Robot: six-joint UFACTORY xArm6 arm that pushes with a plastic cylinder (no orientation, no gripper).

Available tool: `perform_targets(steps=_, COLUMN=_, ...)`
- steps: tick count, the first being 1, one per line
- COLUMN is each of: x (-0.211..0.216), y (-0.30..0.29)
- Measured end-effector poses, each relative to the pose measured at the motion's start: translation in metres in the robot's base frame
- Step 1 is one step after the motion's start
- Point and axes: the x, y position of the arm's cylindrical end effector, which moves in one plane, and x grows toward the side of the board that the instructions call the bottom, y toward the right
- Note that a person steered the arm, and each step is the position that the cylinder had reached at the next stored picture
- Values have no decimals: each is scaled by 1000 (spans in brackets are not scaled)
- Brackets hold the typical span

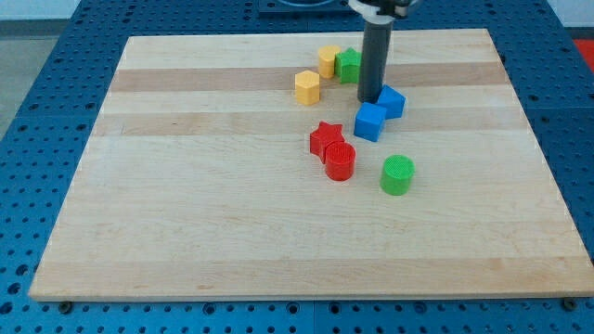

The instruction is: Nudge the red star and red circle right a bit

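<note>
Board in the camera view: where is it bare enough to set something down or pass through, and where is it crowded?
Bare: the board left of the yellow hexagon and red star, and the whole strip below the red circle and green circle. Crowded: top centre, where my tip stands beside two blue blocks, a green block and another yellow block.

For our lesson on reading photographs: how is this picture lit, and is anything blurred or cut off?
Camera view: even, soft light, with only faint shadows hugging the red star block and the red cylinder block; no strong glare on the pale wooden board; blocks look sharp; the dark rod is cropped at the view's top, and my tip shows beside a blue block.
</note>
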Motion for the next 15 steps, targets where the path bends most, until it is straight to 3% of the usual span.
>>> perform_targets(steps=4, x=-8, y=5)
perform_targets(steps=6, x=-39, y=-9)
perform_targets(steps=9, x=40, y=-130)
perform_targets(steps=10, x=64, y=-145)
perform_targets(steps=12, x=95, y=-142)
perform_targets(steps=15, x=91, y=-111)
